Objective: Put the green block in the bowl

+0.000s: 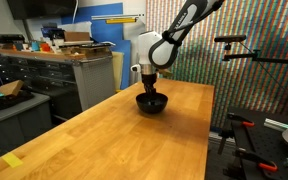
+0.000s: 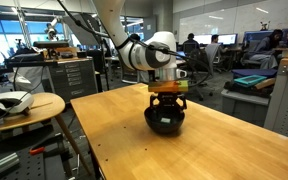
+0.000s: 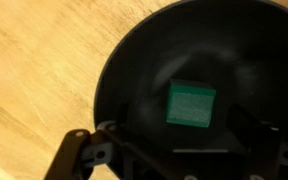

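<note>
Jaws of my black robot gripper (image 3: pixel 181 152) stand apart at six o'clock in the wrist view, clamped on nothing, since the small green cube-like block (image 3: pixel 191 103) already lies flat mid-floor in the round dark shallow bowl (image 3: pixel 124 70), apparently safely delivered.

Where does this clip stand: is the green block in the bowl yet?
Looks essentially done: in the wrist view the green block lies inside the bowl, clear of the fingers. In hand: the gripper hovers open just above the bowl in an exterior view. Left: only lifting the arm away.
</note>
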Robot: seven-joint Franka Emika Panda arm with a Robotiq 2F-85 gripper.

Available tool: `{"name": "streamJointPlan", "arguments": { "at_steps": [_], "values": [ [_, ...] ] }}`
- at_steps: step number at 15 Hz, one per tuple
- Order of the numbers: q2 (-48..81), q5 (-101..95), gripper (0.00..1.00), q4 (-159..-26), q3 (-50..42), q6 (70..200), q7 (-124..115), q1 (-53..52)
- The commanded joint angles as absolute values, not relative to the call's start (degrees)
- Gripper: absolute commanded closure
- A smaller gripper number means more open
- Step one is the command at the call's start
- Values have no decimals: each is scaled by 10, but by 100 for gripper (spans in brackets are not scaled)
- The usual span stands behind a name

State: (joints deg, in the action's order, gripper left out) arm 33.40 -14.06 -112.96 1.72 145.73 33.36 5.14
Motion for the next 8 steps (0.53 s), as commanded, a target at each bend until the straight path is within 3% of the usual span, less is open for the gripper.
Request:
{"name": "streamJointPlan", "arguments": {
  "at_steps": [1,8],
  "values": [
    [299,-136,0,-1137,17,1445,309,54],
    [230,-79,0,-1149,7,1406,176,51]
  ]
}}
